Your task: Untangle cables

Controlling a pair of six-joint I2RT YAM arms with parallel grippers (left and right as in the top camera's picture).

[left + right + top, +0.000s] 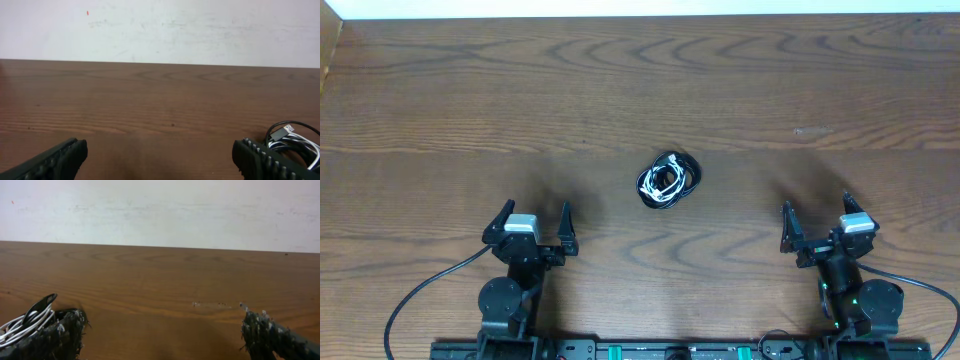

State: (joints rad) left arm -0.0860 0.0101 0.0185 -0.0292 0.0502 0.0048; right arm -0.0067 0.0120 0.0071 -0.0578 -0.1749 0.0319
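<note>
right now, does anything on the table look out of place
Only the cables: black and white cords bunched in one tangled clump, between the open left pincer and right pincer. Nothing else looks odd.

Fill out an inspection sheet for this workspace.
Surface: brown wooden table, with a small pale scuff toward the right.
Job's things: one cable bundle, black and white cords coiled together, mid-table, untouched.
Clutter: nothing seen.
Grippers: left gripper and right gripper are open, fingers empty, both apart from the bundle.
Cables: arm wires trail from the arm bases at the near edge, apart from the bundle.
Surroundings: pale wall beyond the table's far edge.
</note>
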